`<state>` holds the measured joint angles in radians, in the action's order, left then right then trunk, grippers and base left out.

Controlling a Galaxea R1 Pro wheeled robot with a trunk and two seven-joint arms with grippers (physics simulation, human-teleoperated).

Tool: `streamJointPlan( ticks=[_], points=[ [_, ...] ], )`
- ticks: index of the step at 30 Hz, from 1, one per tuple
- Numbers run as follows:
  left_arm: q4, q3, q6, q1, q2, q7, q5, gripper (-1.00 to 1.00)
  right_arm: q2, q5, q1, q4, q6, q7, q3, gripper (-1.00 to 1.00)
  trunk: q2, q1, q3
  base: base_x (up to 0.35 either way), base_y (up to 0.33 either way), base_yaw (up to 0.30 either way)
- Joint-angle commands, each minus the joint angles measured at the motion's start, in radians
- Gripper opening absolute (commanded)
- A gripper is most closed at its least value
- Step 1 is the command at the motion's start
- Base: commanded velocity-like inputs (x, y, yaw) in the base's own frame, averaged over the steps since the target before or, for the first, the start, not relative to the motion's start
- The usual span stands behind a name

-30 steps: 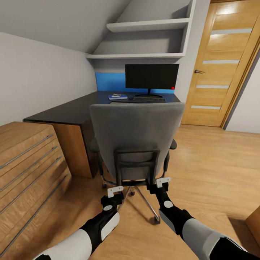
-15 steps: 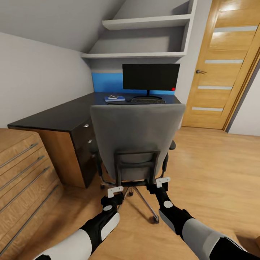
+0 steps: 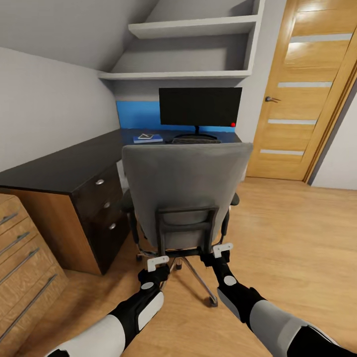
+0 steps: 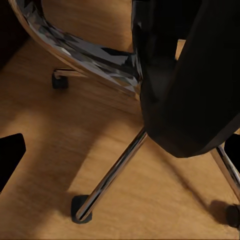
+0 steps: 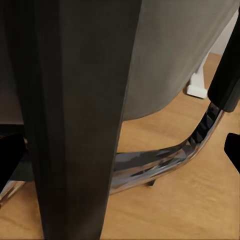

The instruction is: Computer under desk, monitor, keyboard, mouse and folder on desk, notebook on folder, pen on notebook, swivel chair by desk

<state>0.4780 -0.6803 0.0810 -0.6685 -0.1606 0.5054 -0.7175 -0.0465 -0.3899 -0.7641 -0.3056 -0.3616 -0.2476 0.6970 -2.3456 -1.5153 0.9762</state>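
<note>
Both my claws sit low behind the swivel chair (image 3: 186, 191), left gripper (image 3: 157, 263) and right gripper (image 3: 221, 250) against its black back frame; whether either is clamped I cannot tell. Ahead past the chair lies the desk (image 3: 64, 171), carrying the monitor (image 3: 200, 106), the keyboard (image 3: 196, 141) and the folder (image 3: 148, 138).

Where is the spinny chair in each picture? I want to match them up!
Head view: the swivel chair stands in the middle, its grey back toward the camera, in front of the desk.
Left wrist view: its chrome base legs and castors cross the wooden floor.
Right wrist view: its black back frame up close, grey upholstery behind.
Shared landmark: the chrome legs.
</note>
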Motion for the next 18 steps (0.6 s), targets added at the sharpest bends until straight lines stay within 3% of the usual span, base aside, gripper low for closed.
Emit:
streamJointPlan(
  ticks=[1, 18],
  points=[
    [0.001, -0.002, 0.008, -0.002, 0.005, 0.011, 0.006, 1.00, 0.005, -0.020, -0.001, 0.002, -0.010, -0.013, -0.006, 1.00, 0.000, 0.000, 0.001, 0.322, -0.140, -0.001],
    [0.001, -0.001, 0.008, -0.002, 0.016, 0.010, 0.006, 1.00, 0.005, -0.020, -0.001, 0.002, -0.009, -0.013, -0.007, 1.00, 0.000, 0.000, 0.001, 0.322, -0.117, 0.000]
  ],
)
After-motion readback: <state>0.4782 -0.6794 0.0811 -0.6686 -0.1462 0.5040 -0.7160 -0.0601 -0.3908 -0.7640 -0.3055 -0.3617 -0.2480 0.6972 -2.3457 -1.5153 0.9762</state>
